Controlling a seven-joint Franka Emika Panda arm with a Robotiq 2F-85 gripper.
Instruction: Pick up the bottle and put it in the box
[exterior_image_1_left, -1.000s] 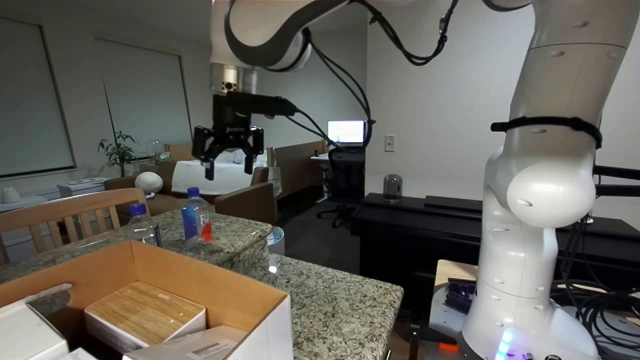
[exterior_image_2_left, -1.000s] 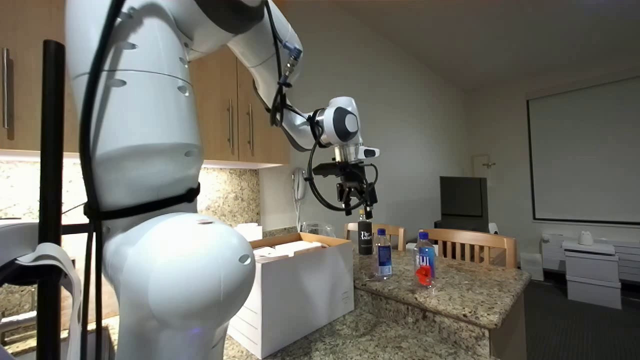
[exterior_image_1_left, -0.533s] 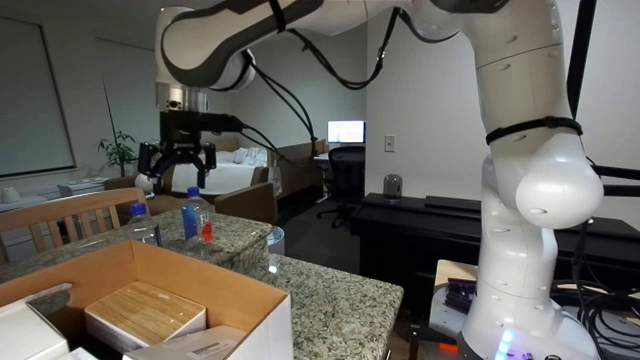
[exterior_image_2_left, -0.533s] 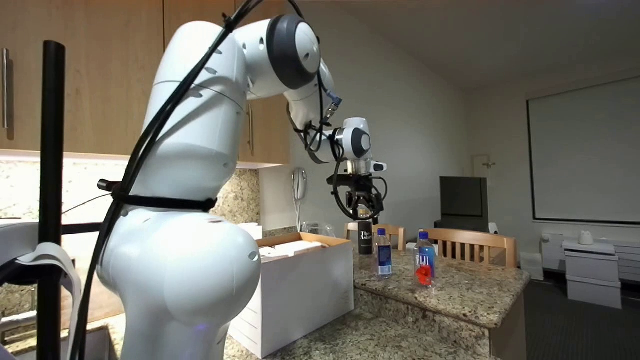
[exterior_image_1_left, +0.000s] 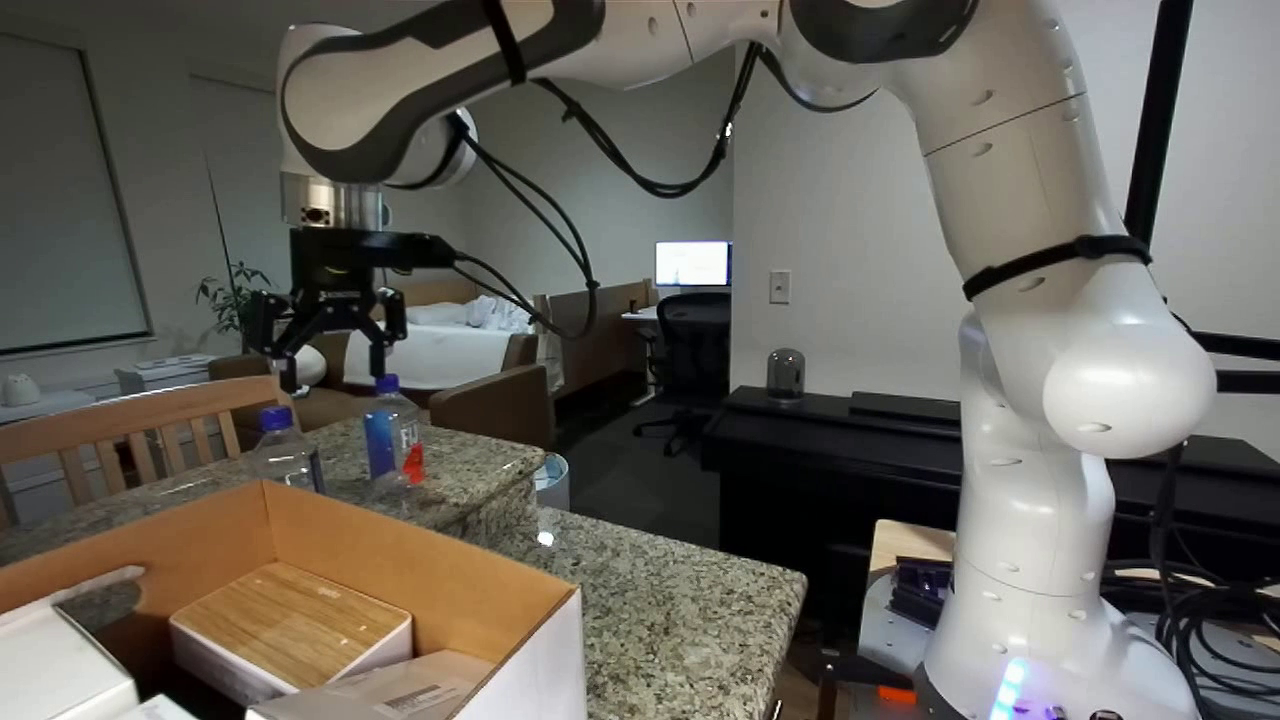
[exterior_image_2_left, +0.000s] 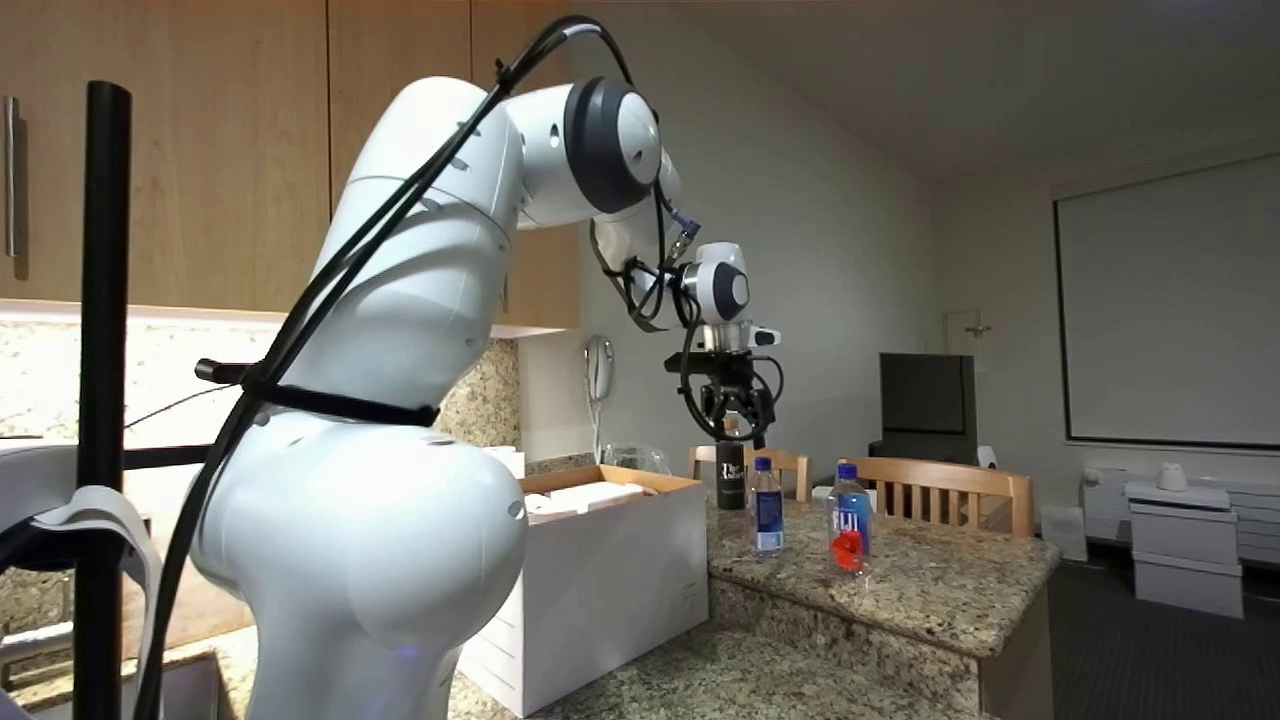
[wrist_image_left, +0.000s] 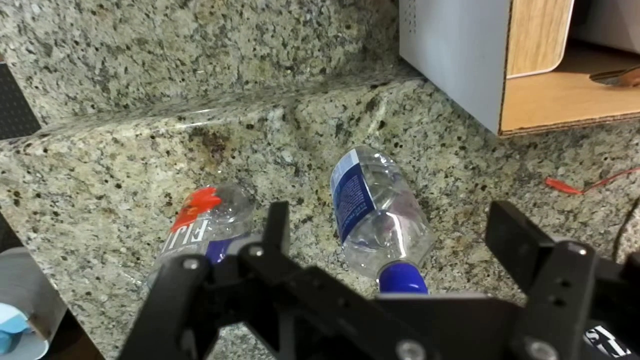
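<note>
A clear bottle with a blue label, red flower and blue cap stands on the raised granite counter in both exterior views (exterior_image_1_left: 393, 440) (exterior_image_2_left: 850, 515); the wrist view (wrist_image_left: 200, 220) shows it at left, partly behind a finger. A similar clear bottle with a dark blue label (exterior_image_1_left: 287, 458) (exterior_image_2_left: 767, 510) stands beside it; in the wrist view (wrist_image_left: 382, 215) it appears between the fingers. My gripper (exterior_image_1_left: 333, 367) (exterior_image_2_left: 738, 430) (wrist_image_left: 390, 220) is open, empty, pointing down above bottle height. The large box (exterior_image_1_left: 540, 660) (exterior_image_2_left: 620, 580) (wrist_image_left: 455, 60), white outside and brown inside, stands open on the lower counter.
White and wood-topped boxes (exterior_image_1_left: 290, 620) lie inside the large box. A dark bottle with white lettering (exterior_image_2_left: 731, 475) stands farther back on the raised counter. A red-tipped cord (wrist_image_left: 562, 186) lies near the box. Wooden chairs (exterior_image_1_left: 150, 425) stand behind the counter.
My gripper has moved left and down in an exterior view, and slightly right and down in an exterior view, closer above the bottles. It stays open. Bottles and box have not moved.
</note>
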